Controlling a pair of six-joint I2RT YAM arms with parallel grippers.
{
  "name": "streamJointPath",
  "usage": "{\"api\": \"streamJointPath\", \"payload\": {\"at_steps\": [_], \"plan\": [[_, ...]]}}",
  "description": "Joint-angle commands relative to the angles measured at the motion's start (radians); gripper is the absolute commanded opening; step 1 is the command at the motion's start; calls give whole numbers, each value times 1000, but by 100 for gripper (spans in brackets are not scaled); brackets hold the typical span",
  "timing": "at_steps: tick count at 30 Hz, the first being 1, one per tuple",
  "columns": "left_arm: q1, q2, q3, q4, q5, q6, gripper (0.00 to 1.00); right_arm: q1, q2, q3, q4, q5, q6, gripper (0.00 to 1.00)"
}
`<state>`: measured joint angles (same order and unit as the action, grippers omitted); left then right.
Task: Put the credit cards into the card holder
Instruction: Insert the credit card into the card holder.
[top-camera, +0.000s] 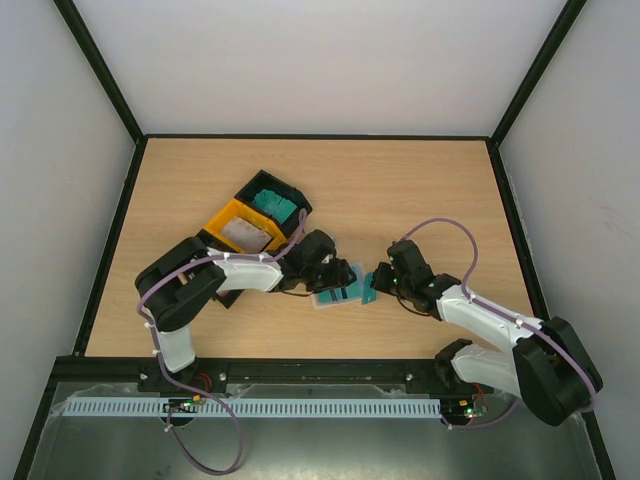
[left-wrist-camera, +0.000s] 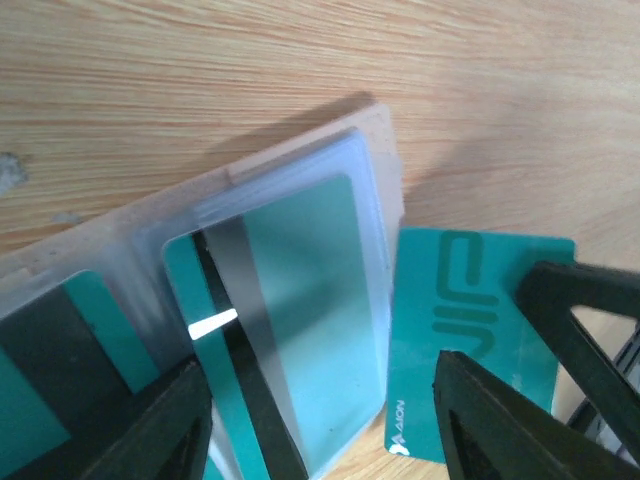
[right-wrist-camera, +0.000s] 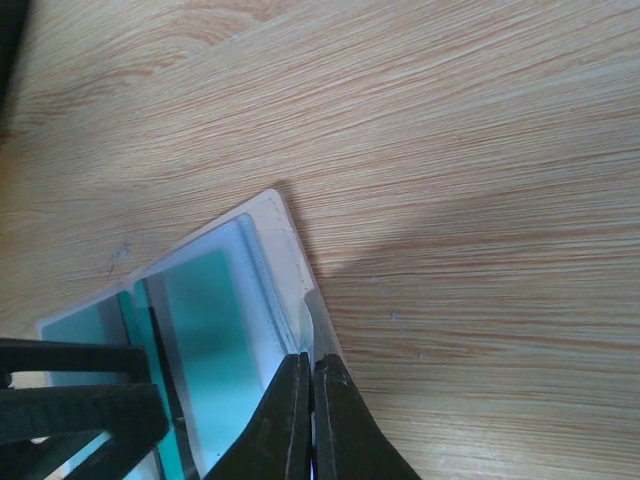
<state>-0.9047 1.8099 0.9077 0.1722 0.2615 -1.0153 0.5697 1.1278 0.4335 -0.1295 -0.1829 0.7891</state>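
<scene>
The beige card holder (top-camera: 328, 298) lies open on the table, clear sleeves up; it also shows in the left wrist view (left-wrist-camera: 382, 125) and right wrist view (right-wrist-camera: 278, 212). A teal card (left-wrist-camera: 300, 300) sits in its sleeve (right-wrist-camera: 205, 340). My left gripper (top-camera: 345, 277) is open, its fingers astride the sleeve's near end (left-wrist-camera: 320, 365). My right gripper (top-camera: 378, 281) is shut on another teal card (top-camera: 368, 292), marked AION (left-wrist-camera: 465, 320), held on edge at the holder's right side. In the right wrist view (right-wrist-camera: 310, 362) that card shows only edge-on.
A black bin (top-camera: 272, 200) with teal cards and a yellow bin (top-camera: 243, 232) with white-grey cards stand behind the left arm. Black frame rails border the wooden table (top-camera: 420, 190).
</scene>
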Motion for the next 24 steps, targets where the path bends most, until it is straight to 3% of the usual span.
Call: {"api": "streamJointPath", "payload": {"at_steps": [1,5,10,20,24], "plan": [[-4,45,22,-64,6,43,59,2,-57,-3,-24,30,-7,2],[-4,52,22,-70,0,53,45,2,-116,19,-69,108,-3,2],[-5,38,8,-90,-24,61,40,2,-139,27,-110,158,-13,2],[-36,-48,-24,-147,-28,42,60,2,-132,22,-100,127,-12,2],[-49,-53,-27,-168,-33,34,62,2,-117,21,-92,105,-19,2]]}}
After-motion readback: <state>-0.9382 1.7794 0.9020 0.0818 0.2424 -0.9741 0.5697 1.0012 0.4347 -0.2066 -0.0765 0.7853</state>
